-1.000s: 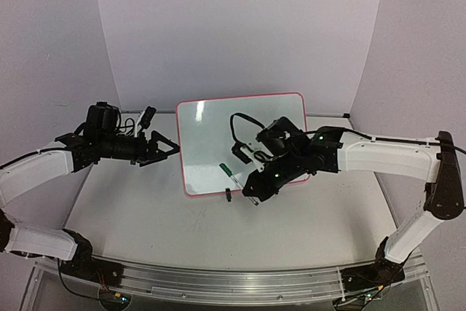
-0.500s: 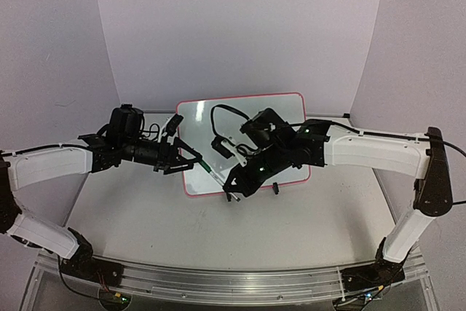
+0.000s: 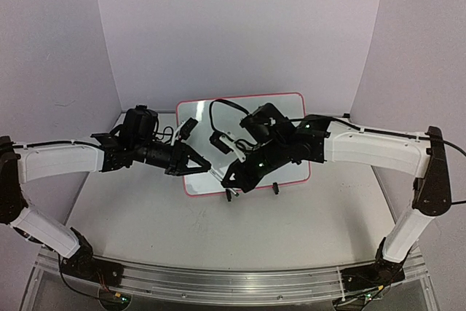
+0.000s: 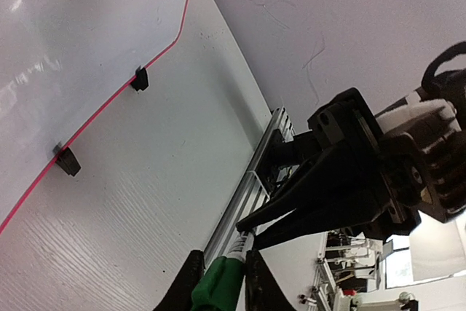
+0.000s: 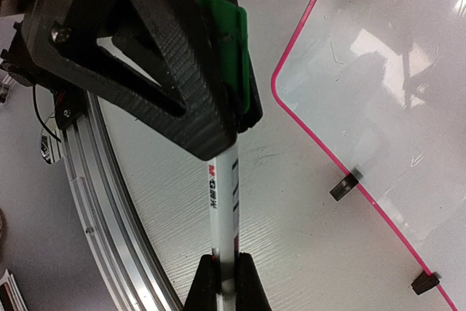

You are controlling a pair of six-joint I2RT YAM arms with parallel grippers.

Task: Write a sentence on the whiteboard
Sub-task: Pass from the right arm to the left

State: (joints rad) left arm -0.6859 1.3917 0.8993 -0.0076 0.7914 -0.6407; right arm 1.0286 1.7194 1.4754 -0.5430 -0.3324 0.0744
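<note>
The whiteboard [image 3: 287, 111] with its red-pink frame stands propped up at the back of the table; its surface [image 4: 73, 27] [image 5: 393, 71] looks blank, and no sentence is in view. Both grippers meet in front of its near left corner. My right gripper [image 3: 231, 178] [image 5: 226, 260] is shut on the white barrel of a marker [image 5: 224, 202]. My left gripper [image 3: 205, 167] [image 4: 222, 258] is shut on the marker's green cap [image 4: 217, 287] [image 5: 231, 41]. The marker hangs above the table between the two grippers.
Two black clip feet [image 3: 276, 189] [image 4: 140, 79] [image 5: 345, 186] sit on the board's near edge. An aluminium rail [image 3: 218, 278] [image 5: 109, 202] runs along the table's front edge. Lilac walls close in the back and both sides.
The left arm swung right to the marker and its open jaws closed on the green cap. The right arm carried the marker leftward, off the board.
</note>
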